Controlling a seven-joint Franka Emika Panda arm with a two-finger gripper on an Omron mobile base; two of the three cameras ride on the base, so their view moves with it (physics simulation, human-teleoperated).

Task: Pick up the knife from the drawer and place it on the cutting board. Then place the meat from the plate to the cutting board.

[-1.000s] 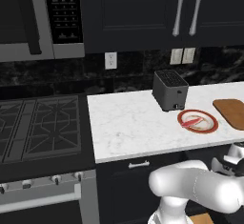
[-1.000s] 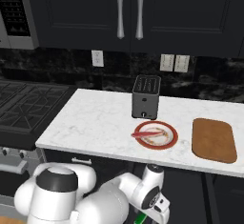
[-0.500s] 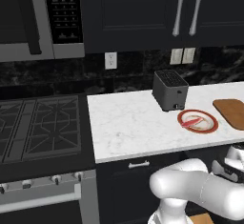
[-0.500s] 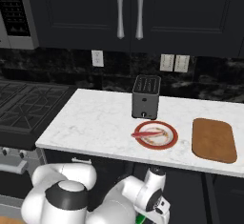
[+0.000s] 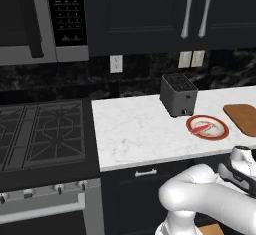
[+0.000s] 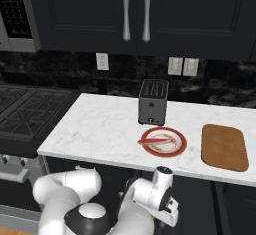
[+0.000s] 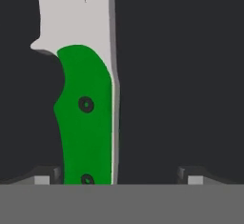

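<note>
One knife (image 7: 88,108) up close, green handle, blade cut off at twelve o'clock.
Jaws stand wide, tips either side, not gripping. Farther off on the counter (image 6: 95,124): meat (image 6: 152,141) on the plate (image 6: 177,149), cutting board (image 6: 224,146) at three o'clock.

White marble counter (image 6: 95,129), toaster (image 6: 152,102), plate (image 6: 164,142), cutting board (image 6: 223,147) on it

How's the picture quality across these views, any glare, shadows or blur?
Left base view: even flat light, no shadow beside the dark grey toaster. Right base view: sharp, no glare on the white marble counter. Hand view: green-handled knife crisp against dark, featureless surroundings.
</note>
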